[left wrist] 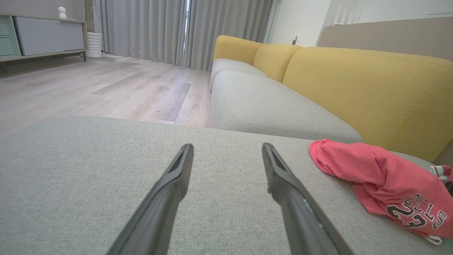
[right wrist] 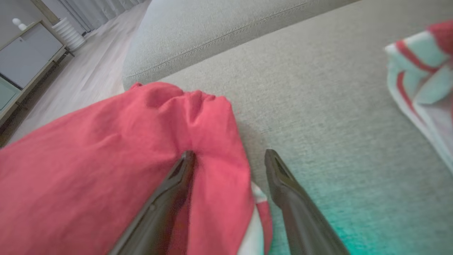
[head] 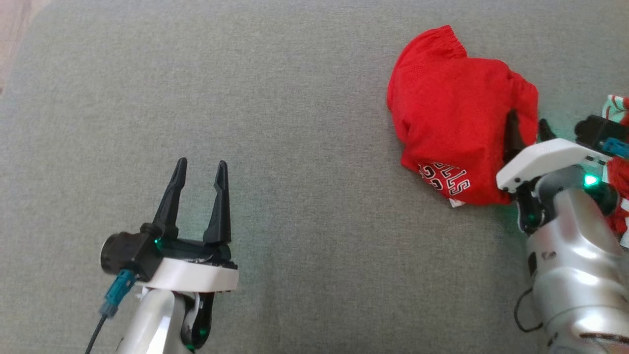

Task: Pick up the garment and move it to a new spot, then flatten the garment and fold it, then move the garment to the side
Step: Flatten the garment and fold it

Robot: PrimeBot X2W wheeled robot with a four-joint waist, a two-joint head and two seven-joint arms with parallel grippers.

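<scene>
A red garment [head: 449, 113] with black-and-white lettering lies crumpled on the grey cushion at the right; it also lies at the right edge [left wrist: 385, 184] of the left wrist view. My right gripper [head: 528, 132] is open at the garment's right edge. In the right wrist view the red fabric [right wrist: 106, 159] bulges between the fingers [right wrist: 228, 156]: one finger presses into the cloth, the other stands over bare cushion. My left gripper [head: 200, 169] is open over bare cushion at the lower left, far from the garment, its fingers [left wrist: 226, 148] holding nothing.
The grey cushion surface [head: 295, 123] spreads wide to the left and middle. A second piece of cloth, white with red stripes [right wrist: 421, 78], lies at the far right [head: 620, 105]. Beyond are a yellow sofa back [left wrist: 371, 85] and wooden floor [left wrist: 88, 88].
</scene>
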